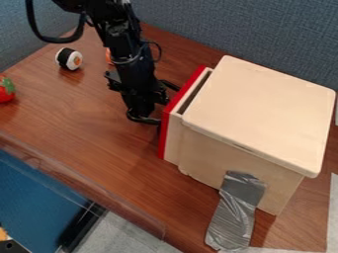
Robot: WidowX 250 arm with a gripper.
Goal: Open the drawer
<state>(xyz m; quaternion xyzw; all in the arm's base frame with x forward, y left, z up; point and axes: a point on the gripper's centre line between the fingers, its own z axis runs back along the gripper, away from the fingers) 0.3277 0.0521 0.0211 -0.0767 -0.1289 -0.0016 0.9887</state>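
1. Brown wood-grain worktop [99, 133], backed by a blue-grey partition [198, 24]; the pale cabinet [261, 113] serves as landmark.
2. Drawer [173, 143]: on the cabinet's left side in the view, its red front [163, 141] slightly proud, with a dark slot behind.
3. My arm [125, 44]: left of the cabinet, jaws closing beside the red front; whether a handle lies between them I cannot tell.
4. Grey tape [241, 207]: at the cabinet's near side, running down from it, presumably an anchor.
5. Recommended action: I should secure my hold, then draw straight away from the cabinet, level and slow. A sideways pull could bind the drawer; a hard one could strain the tape.
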